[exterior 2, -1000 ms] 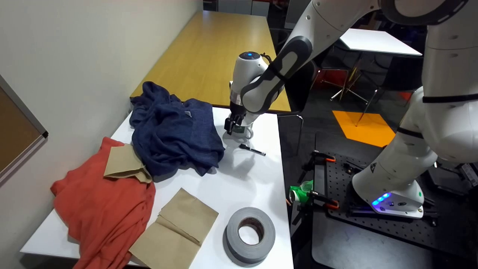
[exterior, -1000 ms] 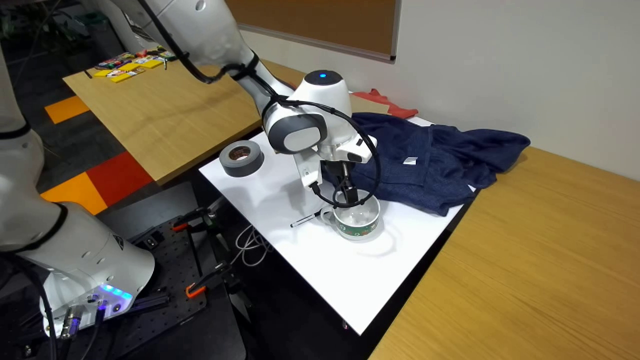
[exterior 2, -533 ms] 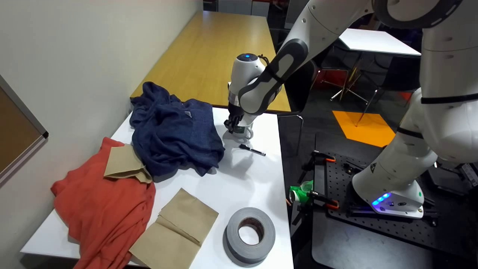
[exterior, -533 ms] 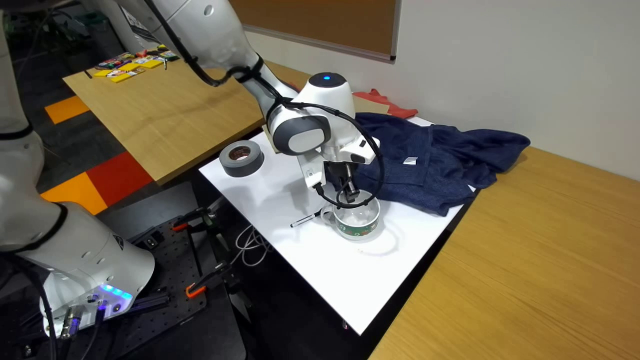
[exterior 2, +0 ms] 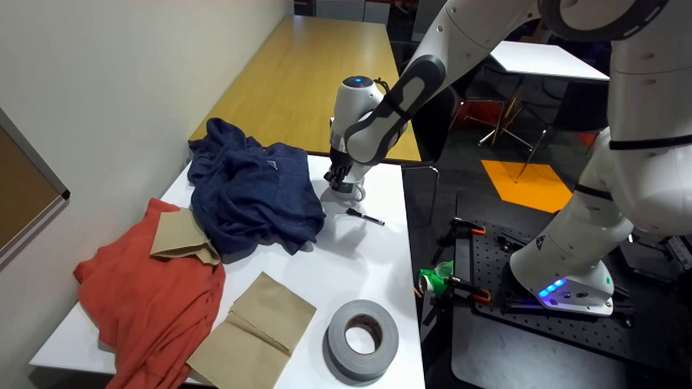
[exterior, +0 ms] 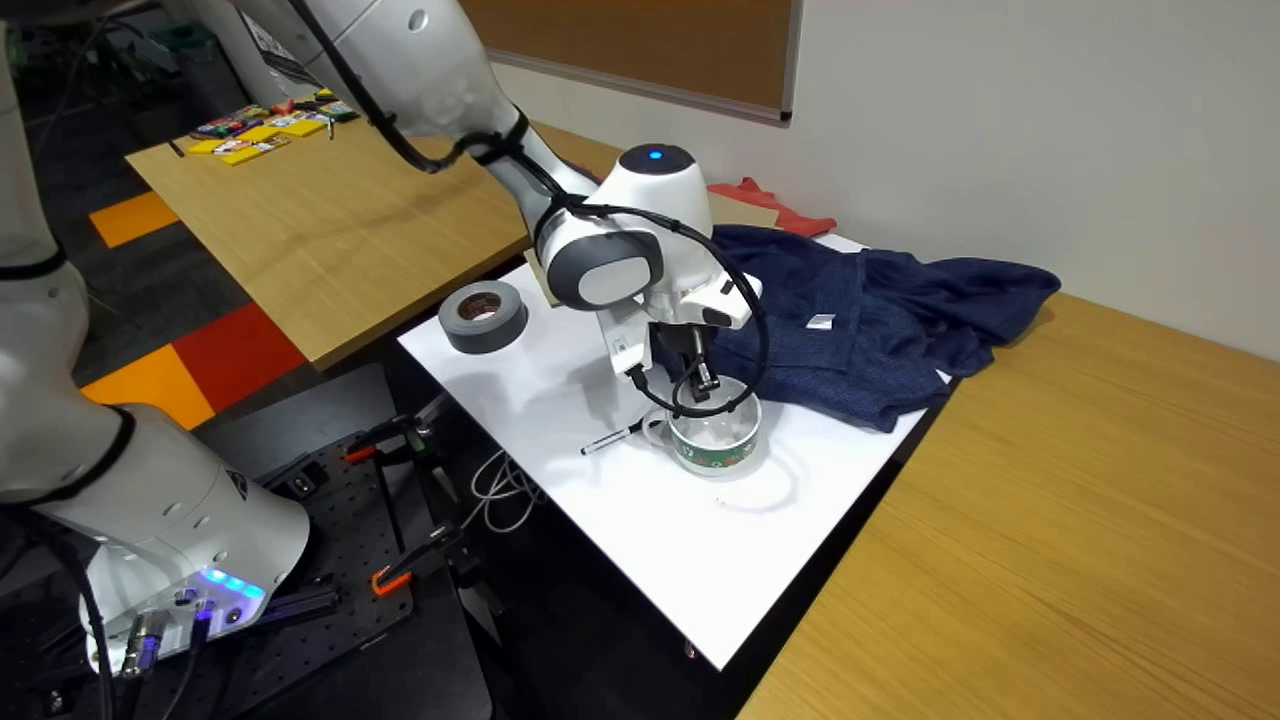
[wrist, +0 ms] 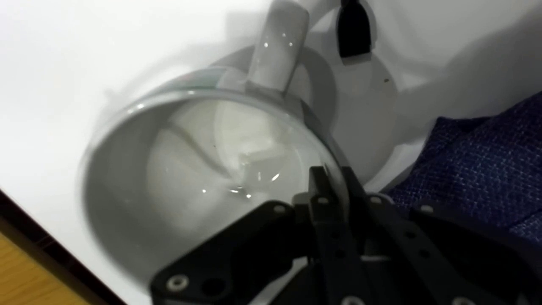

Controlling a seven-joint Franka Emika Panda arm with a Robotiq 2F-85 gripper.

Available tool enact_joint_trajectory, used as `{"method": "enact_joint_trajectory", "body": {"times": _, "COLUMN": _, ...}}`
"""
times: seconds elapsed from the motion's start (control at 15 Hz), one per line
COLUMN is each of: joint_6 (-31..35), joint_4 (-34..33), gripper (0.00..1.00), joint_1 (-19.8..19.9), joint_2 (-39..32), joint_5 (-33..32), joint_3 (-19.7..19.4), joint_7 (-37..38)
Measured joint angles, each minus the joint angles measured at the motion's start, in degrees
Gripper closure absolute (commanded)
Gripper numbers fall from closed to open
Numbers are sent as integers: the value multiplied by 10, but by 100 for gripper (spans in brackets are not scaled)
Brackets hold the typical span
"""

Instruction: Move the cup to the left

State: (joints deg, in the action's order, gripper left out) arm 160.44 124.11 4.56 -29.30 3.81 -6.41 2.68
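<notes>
A white cup [exterior: 714, 456] with a green patterned band stands upright on the white table, its handle towards a marker pen. In the wrist view the cup [wrist: 123, 190] fills the left half, its handle [wrist: 279, 46] pointing up. My gripper [wrist: 334, 176] is shut on the cup's wall at the rim: one finger [wrist: 318, 182] is inside, the other outside. An exterior view has the gripper [exterior: 706, 388] reaching down into the cup's far side. Elsewhere the arm partly hides the cup [exterior 2: 346, 190]. Its base rests on the table.
The marker [exterior 2: 365, 216] lies by the handle. A navy garment [exterior 2: 254, 194] is close beside the gripper. Farther along are a red garment [exterior 2: 157, 302], brown paper [exterior 2: 259, 329] and a grey tape roll [exterior 2: 362, 362]. A wooden table [exterior: 1060, 520] adjoins the white one.
The jaws have come together on the cup's rim. The arm has shifted slightly, and in both exterior views the cup has moved by a very small amount.
</notes>
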Motion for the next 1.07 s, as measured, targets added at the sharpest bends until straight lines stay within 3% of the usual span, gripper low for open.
{"method": "enact_joint_trajectory", "body": {"times": 0.6, "joint_6": 1, "joint_4": 9, "gripper": 98, "joint_1": 25, "joint_2": 29, "joint_5": 22, "joint_3": 39, "joint_7": -3}}
{"method": "enact_joint_trajectory", "body": {"times": 1.07, "joint_6": 1, "joint_4": 66, "gripper": 98, "joint_1": 26, "joint_2": 102, "joint_5": 26, "joint_3": 64, "joint_7": -28}}
